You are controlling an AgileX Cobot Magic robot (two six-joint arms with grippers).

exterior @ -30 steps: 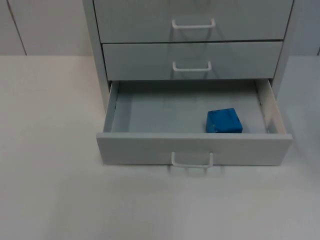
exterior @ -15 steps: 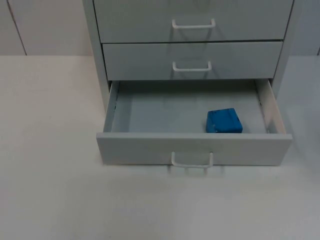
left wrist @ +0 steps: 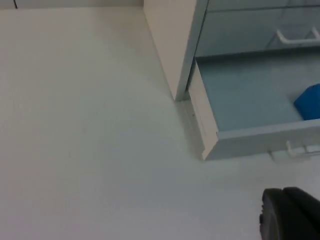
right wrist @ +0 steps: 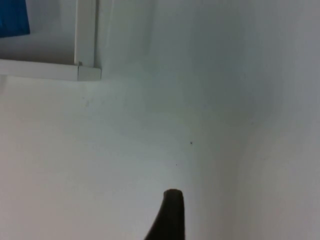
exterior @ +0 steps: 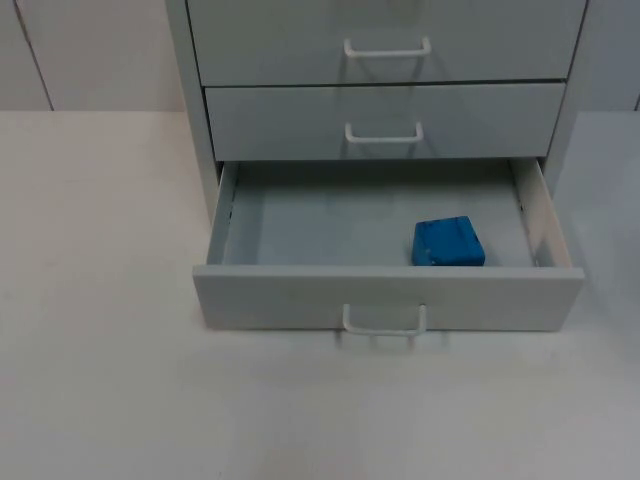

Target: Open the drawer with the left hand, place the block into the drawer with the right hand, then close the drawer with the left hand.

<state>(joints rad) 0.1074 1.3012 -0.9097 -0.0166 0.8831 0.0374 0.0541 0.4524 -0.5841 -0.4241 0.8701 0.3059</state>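
Observation:
The grey cabinet's bottom drawer (exterior: pixel 290 298) stands pulled out, its white handle (exterior: pixel 385 325) facing forward. A blue block (exterior: pixel 448 242) lies inside it, near the front wall and right of the middle. In the left wrist view my left gripper (left wrist: pixel 289 212) hovers over the bare table off the drawer's front left corner (left wrist: pixel 210 147), shut on nothing, and the block (left wrist: pixel 309 101) peeks over the drawer wall. A black fingertip (right wrist: pixel 171 215) of my right gripper hangs over the table beyond the drawer's right corner (right wrist: pixel 85 72), open and holding nothing, with an edge of the block (right wrist: pixel 14 17) visible.
Two shut drawers (exterior: pixel 385 120) with white handles sit above the open one. The cabinet's left side (left wrist: pixel 172 45) stands on the white table (exterior: pixel 100 300), which spreads out to the left and in front of the drawer. A grey wall (right wrist: pixel 280 100) rises at the right.
Nothing has moved in the top view: drawer and block lie as before. My left gripper has gone from open to shut.

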